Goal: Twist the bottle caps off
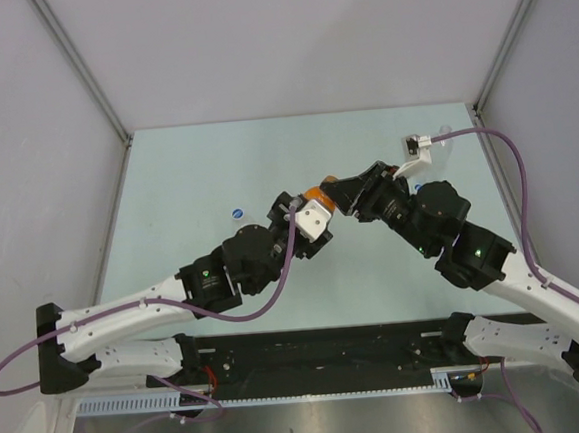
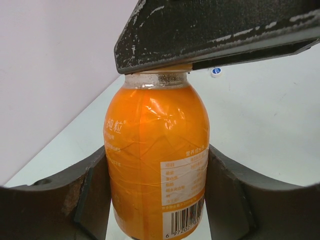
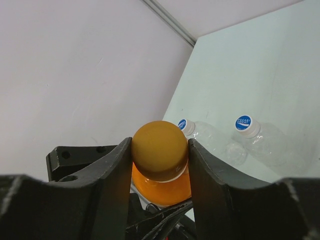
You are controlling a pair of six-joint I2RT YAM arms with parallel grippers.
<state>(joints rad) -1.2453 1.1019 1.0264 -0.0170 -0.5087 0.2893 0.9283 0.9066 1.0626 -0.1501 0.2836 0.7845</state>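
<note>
The orange bottle (image 2: 155, 150) is held on its side between both arms at mid-table. My left gripper (image 2: 157, 200) is shut on its labelled body, one finger pressed on each side. My right gripper (image 3: 160, 155) is shut on the plain orange cap (image 3: 160, 147), which sits on the bottle's neck with the orange body (image 3: 160, 192) showing below. In the left wrist view the right gripper's fingers (image 2: 215, 30) cover the cap. In the top view the orange bottle (image 1: 315, 191) shows only as a small patch between the left gripper (image 1: 304, 210) and the right gripper (image 1: 338, 193).
Two clear bottles (image 3: 215, 140) (image 3: 275, 147) with blue caps (image 3: 184, 124) (image 3: 244, 122) stand on the pale green table (image 3: 260, 65) beyond the orange one. A blue cap (image 1: 236, 215) shows left of the left wrist. Grey walls (image 1: 33, 146) enclose three sides.
</note>
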